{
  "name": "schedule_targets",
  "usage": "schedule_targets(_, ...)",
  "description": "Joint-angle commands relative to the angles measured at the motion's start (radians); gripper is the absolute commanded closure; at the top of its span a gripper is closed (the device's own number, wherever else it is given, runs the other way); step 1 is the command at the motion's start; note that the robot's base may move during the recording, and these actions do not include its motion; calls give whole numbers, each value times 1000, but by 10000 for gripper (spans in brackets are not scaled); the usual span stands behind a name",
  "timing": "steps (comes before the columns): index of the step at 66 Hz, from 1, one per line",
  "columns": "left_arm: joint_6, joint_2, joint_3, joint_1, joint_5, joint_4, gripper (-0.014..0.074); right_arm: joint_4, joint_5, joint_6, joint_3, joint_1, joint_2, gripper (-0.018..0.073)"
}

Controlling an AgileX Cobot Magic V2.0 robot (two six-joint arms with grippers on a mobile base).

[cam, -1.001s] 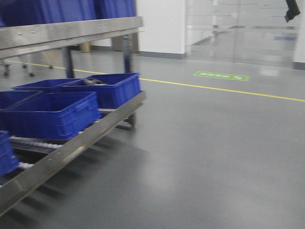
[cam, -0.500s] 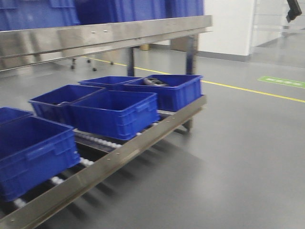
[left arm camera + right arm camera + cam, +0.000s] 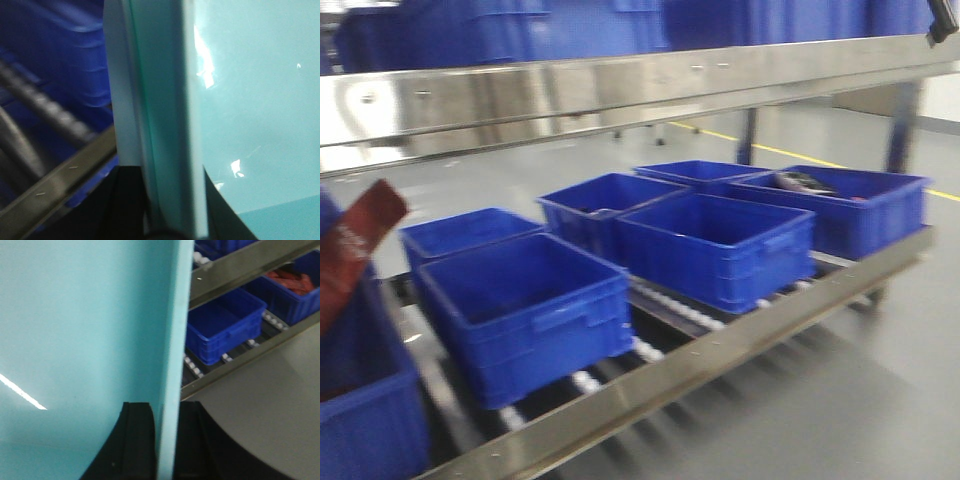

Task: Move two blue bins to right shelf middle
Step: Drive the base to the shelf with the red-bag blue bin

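A light blue bin's wall (image 3: 160, 100) runs up the left wrist view, and my left gripper (image 3: 172, 222) is shut on its rim, dark fingers (image 3: 125, 200) on either side. My right gripper (image 3: 167, 450) is shut on another thin light blue bin wall (image 3: 172, 330), with the broad face (image 3: 80, 330) to its left. Whether both walls belong to one bin I cannot tell. The front view shows a steel roller shelf (image 3: 720, 360) with several dark blue bins, such as one (image 3: 525, 310) at the left and one (image 3: 715, 245) in the middle. Neither gripper shows clearly there.
An upper steel shelf (image 3: 620, 90) carries more dark blue bins. A red-brown item (image 3: 355, 250) sticks out of a bin at the far left. The right wrist view shows a dark blue bin (image 3: 222, 325), one with red contents (image 3: 290, 287), and grey floor (image 3: 260, 400).
The front view has swung along the shelf: the bins have slid to the right in view, more bins have come in from the left, and the open floor has mostly gone.
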Motion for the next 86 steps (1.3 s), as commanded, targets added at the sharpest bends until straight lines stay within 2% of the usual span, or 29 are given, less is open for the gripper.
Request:
schedule_targets(1, 9, -23, -20, 0, -108, -26, 707, -5, -66, -12, -14, -1, -17, 727)
schedule_targets(86, 9, -23, -20, 0, -108, -26, 707, -5, -66, -12, -14, -1, -17, 727)
